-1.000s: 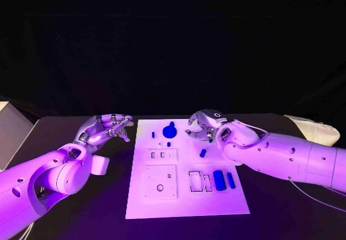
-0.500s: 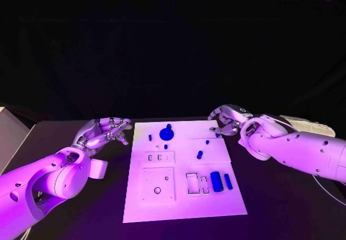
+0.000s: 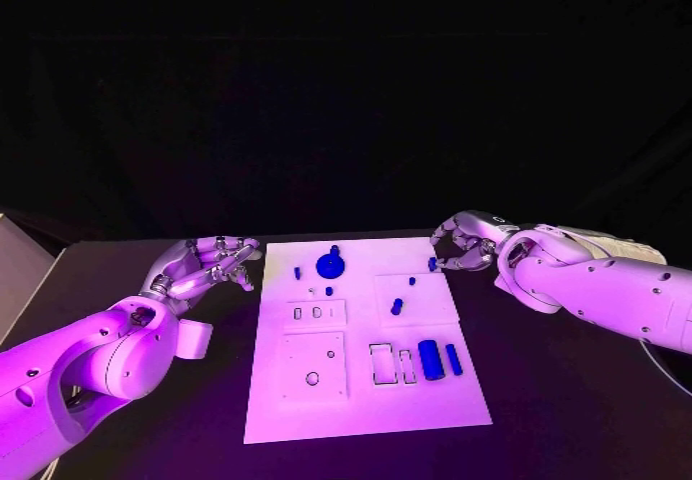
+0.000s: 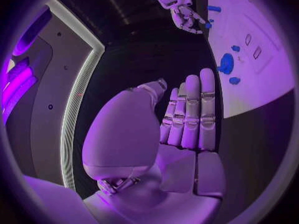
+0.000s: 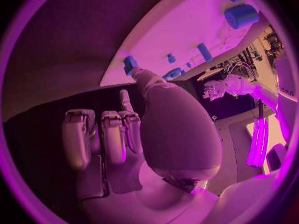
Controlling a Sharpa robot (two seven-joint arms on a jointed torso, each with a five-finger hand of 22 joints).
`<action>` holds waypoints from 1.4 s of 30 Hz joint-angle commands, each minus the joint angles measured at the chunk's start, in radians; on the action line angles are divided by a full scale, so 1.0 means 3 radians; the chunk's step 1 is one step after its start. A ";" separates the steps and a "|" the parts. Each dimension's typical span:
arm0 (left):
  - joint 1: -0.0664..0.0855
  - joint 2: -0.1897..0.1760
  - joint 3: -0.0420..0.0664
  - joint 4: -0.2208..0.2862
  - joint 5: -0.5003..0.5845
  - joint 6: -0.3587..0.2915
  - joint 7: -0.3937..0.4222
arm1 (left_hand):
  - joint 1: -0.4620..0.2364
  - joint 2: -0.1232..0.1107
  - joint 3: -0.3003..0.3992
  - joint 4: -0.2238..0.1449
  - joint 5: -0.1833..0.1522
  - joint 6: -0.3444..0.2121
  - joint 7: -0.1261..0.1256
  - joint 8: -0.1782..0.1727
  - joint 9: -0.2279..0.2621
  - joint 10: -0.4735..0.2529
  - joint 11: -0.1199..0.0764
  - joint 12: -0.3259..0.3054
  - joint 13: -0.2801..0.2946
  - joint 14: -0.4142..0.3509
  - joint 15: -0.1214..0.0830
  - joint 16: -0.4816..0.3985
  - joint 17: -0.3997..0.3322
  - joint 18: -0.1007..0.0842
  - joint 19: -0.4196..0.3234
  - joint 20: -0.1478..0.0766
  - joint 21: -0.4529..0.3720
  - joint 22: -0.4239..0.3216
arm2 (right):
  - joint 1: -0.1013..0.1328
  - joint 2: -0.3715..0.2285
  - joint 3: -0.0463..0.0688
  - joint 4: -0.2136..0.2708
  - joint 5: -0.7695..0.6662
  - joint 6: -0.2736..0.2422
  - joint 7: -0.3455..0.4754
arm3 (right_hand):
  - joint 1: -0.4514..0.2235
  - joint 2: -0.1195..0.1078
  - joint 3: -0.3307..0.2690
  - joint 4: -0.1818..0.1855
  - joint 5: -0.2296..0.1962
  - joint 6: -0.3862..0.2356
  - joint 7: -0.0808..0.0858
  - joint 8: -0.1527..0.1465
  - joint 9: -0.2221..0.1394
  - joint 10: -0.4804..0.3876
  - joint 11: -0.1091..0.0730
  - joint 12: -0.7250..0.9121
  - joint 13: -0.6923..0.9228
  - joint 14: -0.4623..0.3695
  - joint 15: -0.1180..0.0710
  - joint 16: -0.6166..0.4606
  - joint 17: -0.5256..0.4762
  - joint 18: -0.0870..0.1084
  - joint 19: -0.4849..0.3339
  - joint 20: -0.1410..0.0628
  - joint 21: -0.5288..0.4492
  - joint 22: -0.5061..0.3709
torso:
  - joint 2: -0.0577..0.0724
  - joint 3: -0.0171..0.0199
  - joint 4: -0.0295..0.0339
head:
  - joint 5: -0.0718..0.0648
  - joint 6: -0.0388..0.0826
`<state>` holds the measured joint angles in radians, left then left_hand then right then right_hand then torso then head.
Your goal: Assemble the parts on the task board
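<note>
The white task board (image 3: pixel 361 400) lies mid-table. On it sit a round blue knob (image 3: pixel 330 264), several small blue pegs such as one (image 3: pixel 395 307), a thick blue cylinder (image 3: pixel 430 359) and a thin blue bar (image 3: pixel 453 360). My right hand (image 3: pixel 469 240) hovers at the board's far right edge and has its thumb tip at a small blue part (image 3: pixel 431 263) on the board. The right wrist view shows that part (image 5: pixel 129 63) at the thumb tip over the board's corner (image 5: pixel 118 74). My left hand (image 3: pixel 202 265) hangs just off the board's far left edge, its fingers (image 4: pixel 190 114) partly curled and holding nothing.
Empty rectangular slots (image 3: pixel 381 363) and a square plate with a round hole (image 3: pixel 312 378) mark the board's near half. A pale box (image 3: pixel 18 262) stands at the table's left edge. Black tabletop surrounds the board on both sides.
My right hand has moved from over the board's far middle out to its right edge. The left hand has hardly moved.
</note>
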<state>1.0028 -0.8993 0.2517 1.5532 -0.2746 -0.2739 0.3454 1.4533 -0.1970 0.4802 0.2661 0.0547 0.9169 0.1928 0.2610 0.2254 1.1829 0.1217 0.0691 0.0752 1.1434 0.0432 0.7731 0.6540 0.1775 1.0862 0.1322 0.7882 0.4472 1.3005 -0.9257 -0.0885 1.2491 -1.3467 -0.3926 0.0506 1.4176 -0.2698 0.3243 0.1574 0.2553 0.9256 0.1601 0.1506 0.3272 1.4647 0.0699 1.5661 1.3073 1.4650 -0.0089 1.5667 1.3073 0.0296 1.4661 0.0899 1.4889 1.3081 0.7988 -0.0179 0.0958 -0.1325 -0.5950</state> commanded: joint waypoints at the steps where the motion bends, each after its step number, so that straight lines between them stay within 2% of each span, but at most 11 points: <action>1: -0.0004 0.0006 0.0003 0.0000 -0.0037 0.0060 0.0033 | 0.0018 -0.0020 0.0020 0.0005 -0.0006 -0.0017 -0.0004 -0.0013 0.0004 -0.0024 -0.0002 -0.0011 0.0002 -0.0030 0.0001 0.0009 0.0002 0.0012 -0.0024 -0.0001 0.0021 0.0003 | 0.0000 -0.0011 0.0000 -0.0003 0.0013 0.0191 0.0089 | 0.0011 -0.0001 -0.0026 -0.0001 -0.0005 -0.0033 -0.0001 -0.0019 -0.0004 0.0336 0.0024 -0.0001 0.0863 0.0353 0.0019 0.0014 0.0878 -0.0021 0.0222 0.0020 0.0013 0.0581 | -0.0001 -0.0006 0.0002 | 0.0004 -0.0015; 11: -0.0007 0.0003 0.0003 -0.0011 -0.0048 0.0060 0.0032 | 0.0018 -0.0020 0.0020 0.0005 -0.0006 -0.0017 -0.0004 -0.0013 0.0004 -0.0024 -0.0002 -0.0011 0.0002 -0.0030 0.0001 0.0009 0.0002 0.0012 -0.0024 -0.0001 0.0021 0.0003 | -0.0005 -0.0027 -0.0001 -0.0012 0.0065 0.0268 0.0086 | -0.0003 0.0024 -0.0101 0.0056 0.0118 -0.0018 0.0007 -0.0021 -0.0003 0.0347 0.0031 0.0009 0.0872 0.0353 0.0029 0.0014 0.0878 -0.0022 0.0226 0.0032 0.0018 0.0588 | -0.0001 -0.0008 -0.0006 | 0.0007 -0.0032; 16: -0.0009 0.0007 0.0003 -0.0017 -0.0050 0.0062 0.0032 | 0.0018 -0.0020 0.0020 0.0005 -0.0006 -0.0017 -0.0004 -0.0013 0.0004 -0.0024 -0.0002 -0.0011 0.0002 -0.0030 0.0001 0.0009 0.0002 0.0012 -0.0024 -0.0001 0.0021 0.0003 | -0.0009 -0.0013 -0.0002 -0.0030 0.0078 0.0294 0.0071 | 0.0003 0.0036 -0.0111 0.0070 0.0156 0.0000 0.0005 -0.0014 0.0000 0.0354 0.0030 0.0016 0.0878 0.0353 0.0028 0.0014 0.0878 -0.0023 0.0228 0.0032 0.0023 0.0594 | -0.0001 -0.0012 -0.0004 | 0.0003 -0.0035; 21: -0.0013 0.0010 0.0003 -0.0022 -0.0051 0.0063 0.0032 | 0.0019 -0.0022 0.0022 0.0004 -0.0006 -0.0018 -0.0003 -0.0015 0.0007 -0.0026 -0.0001 -0.0010 0.0002 -0.0039 0.0003 0.0005 0.0000 0.0013 -0.0039 0.0002 0.0028 0.0009 | -0.0023 0.0018 -0.0006 -0.0062 0.0079 0.0311 0.0054 | 0.0006 0.0062 -0.0114 0.0094 0.0182 0.0038 -0.0001 0.0003 0.0006 0.0354 0.0026 0.0016 0.0878 0.0353 0.0024 0.0014 0.0878 -0.0025 0.0232 0.0031 0.0030 0.0603 | -0.0001 -0.0009 -0.0001 | -0.0005 -0.0045; 33: -0.0018 0.0013 0.0003 -0.0028 -0.0054 0.0066 0.0030 | 0.0019 -0.0022 0.0022 0.0004 -0.0006 -0.0018 -0.0003 -0.0015 0.0007 -0.0026 -0.0001 -0.0010 0.0002 -0.0039 0.0003 0.0005 0.0000 0.0013 -0.0039 0.0002 0.0028 0.0009 | -0.0054 0.0096 -0.0011 -0.0115 0.0080 0.0350 0.0029 | 0.0008 0.0161 -0.0043 0.0179 0.0238 0.0137 -0.0035 0.0040 0.0012 0.0354 -0.0002 0.0016 0.0878 0.0353 -0.0016 0.0014 0.0878 -0.0028 0.0239 -0.0001 0.0041 0.0618 | -0.0004 -0.0009 -0.0002 | -0.0004 -0.0051; 42: -0.0019 0.0010 0.0003 -0.0029 -0.0055 0.0066 0.0027 | 0.0019 -0.0022 0.0022 0.0004 -0.0006 -0.0018 -0.0003 -0.0015 0.0007 -0.0026 -0.0001 -0.0010 0.0002 -0.0039 0.0003 0.0005 0.0000 0.0013 -0.0039 0.0002 0.0028 0.0009 | -0.0071 0.0125 -0.0015 -0.0144 0.0067 0.0391 0.0010 | 0.0014 0.0200 0.0018 0.0204 0.0252 0.0186 -0.0057 0.0060 0.0015 0.0354 -0.0021 0.0016 0.0878 0.0353 -0.0041 0.0014 0.0878 -0.0030 0.0242 -0.0022 0.0046 0.0625 | -0.0003 -0.0010 -0.0004 | -0.0003 -0.0066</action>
<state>0.9974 -0.8981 0.2517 1.5430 -0.2877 -0.2709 0.3455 1.4533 -0.1970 0.4802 0.2661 0.0547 0.9169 0.1928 0.2610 0.2264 1.1829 0.1217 0.0691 0.0752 1.1362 0.0432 0.7731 0.6537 0.1775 1.0790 0.1323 0.7929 0.4489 1.2822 -0.8893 -0.0912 1.2065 -1.3212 -0.3070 0.0571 1.4225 -0.2168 0.3246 0.2209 0.3276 0.9729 0.1420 0.1622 0.3305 1.4646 0.0698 1.5661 1.3073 1.4661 -0.0151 1.5667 1.3078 0.0297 1.4661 0.0899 1.4968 1.3075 0.7979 -0.0206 0.0949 -0.1340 -0.6129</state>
